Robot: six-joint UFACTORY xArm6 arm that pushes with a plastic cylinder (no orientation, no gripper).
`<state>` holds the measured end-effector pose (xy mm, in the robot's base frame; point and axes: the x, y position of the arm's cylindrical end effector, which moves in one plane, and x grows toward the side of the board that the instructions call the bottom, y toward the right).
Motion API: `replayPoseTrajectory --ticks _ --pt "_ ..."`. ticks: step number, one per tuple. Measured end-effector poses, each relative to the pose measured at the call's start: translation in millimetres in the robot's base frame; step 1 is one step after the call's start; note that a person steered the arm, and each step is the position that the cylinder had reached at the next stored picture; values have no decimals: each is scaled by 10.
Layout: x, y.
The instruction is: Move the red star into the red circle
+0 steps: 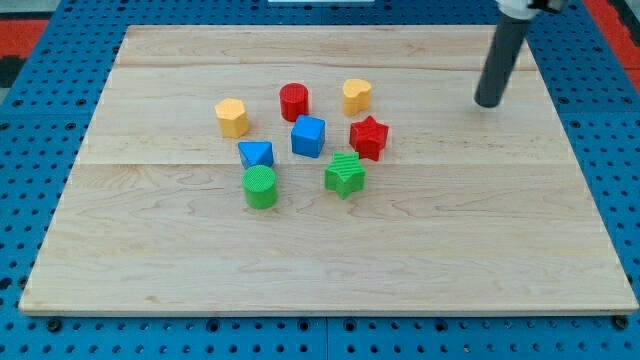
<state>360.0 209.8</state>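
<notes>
A pale wooden board [330, 250] made of glued planks fills most of the view, lying on a blue pegboard surface [30, 150] dotted with holes. A dark rod [499, 62] comes down from the view's top right corner, leaning slightly, and my tip [488, 102] sits at its lower end on the board near the right edge. The rod is a plain stick with no fingers or jaws, so nothing opens, closes or holds anything. My tip touches no block and stands well apart from the cluster, to the right of and a little above it.

Eight small blocks sit grouped near the board's middle. The green cylinder [260, 187] is at the cluster's lower left, and the green star [345, 175] is at its lower right. The blue cube [308, 136] stands in the centre. The blue block with a wedge or triangle shape [256, 154] lies just above the green cylinder, almost touching it.

The red star [368, 137] is on the cluster's right side, just beside the blue cube and above the green star. The red circle, a short red cylinder [294, 101], is at the cluster's top, up and to the left of the red star, with the blue cube's corner between them. A yellow heart-like block [357, 96] sits right of the red cylinder, directly above the red star. A yellow hexagon-like block [232, 117] sits on the cluster's far left
</notes>
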Motion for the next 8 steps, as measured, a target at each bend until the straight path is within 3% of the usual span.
replayPoseTrajectory --ticks 2,3,4,5,8 --pt "833 -352" --pt "904 -983" --pt "714 -1436" --pt "439 -1484" --pt "-58 -3382"
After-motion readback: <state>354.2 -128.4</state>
